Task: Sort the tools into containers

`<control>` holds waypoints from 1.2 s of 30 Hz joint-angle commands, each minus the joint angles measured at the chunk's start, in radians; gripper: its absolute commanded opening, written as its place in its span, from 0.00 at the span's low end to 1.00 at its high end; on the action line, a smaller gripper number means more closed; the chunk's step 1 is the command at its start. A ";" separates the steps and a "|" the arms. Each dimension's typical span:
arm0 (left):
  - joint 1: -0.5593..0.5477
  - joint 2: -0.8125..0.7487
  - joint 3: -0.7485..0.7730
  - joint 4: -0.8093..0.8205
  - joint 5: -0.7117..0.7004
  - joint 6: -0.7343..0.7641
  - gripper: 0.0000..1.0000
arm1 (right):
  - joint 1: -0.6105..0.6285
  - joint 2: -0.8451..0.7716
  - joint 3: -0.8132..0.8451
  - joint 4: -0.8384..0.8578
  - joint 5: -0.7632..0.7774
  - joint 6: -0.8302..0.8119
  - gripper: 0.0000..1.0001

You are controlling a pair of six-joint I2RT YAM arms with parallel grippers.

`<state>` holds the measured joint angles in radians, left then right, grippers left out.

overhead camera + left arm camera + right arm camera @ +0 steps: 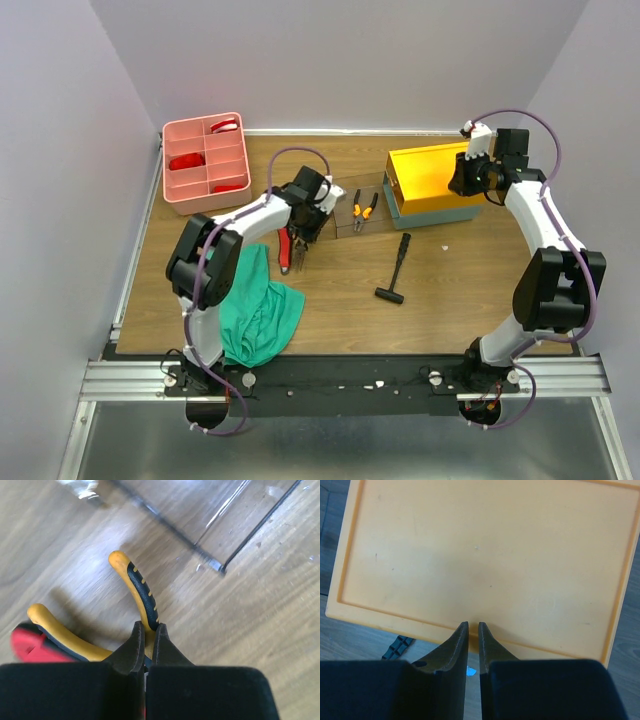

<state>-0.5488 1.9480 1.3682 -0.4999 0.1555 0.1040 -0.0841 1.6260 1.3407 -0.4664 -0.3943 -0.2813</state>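
Top external: left gripper (pixel 300 243) mid-table, pinching pliers (pixel 286 250), long axis toward near edge; pink tray (pixel 205 160) at far-left corner, nearer this arm. Left wrist: jaws clamped on pliers' head, handles splayed ahead. Right wrist: right gripper (pixel 473 627) nearly closed, empty, above toolbox (pixel 480 555).

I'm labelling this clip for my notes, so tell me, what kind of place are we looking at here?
Probably a robot lab test cell: plain walls box in a wooden table, two arms are bolted to a metal rail, and a hammer and toolbox are laid out.
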 commanded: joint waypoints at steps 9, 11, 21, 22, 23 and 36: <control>0.082 -0.127 0.264 0.174 0.154 -0.148 0.00 | 0.006 0.012 0.015 -0.031 -0.005 0.002 0.21; 0.081 -0.063 0.345 0.219 0.220 -0.216 0.00 | 0.006 0.008 0.012 -0.031 -0.002 0.001 0.21; 0.017 0.184 0.566 0.325 0.375 -0.265 0.00 | 0.006 -0.023 -0.026 -0.018 0.015 -0.016 0.21; 0.012 0.215 0.583 0.322 0.375 -0.242 0.00 | 0.006 -0.026 -0.031 -0.018 0.017 -0.016 0.21; 0.006 0.230 0.597 0.313 0.377 -0.222 0.00 | 0.006 -0.028 -0.032 -0.020 0.018 -0.016 0.21; -0.023 0.331 0.692 0.094 0.546 0.049 0.00 | 0.006 -0.006 -0.022 -0.020 0.026 -0.024 0.21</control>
<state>-0.5503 2.2841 2.0361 -0.3237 0.5995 0.0078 -0.0841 1.6211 1.3312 -0.4568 -0.3908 -0.2897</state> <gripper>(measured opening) 0.037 0.211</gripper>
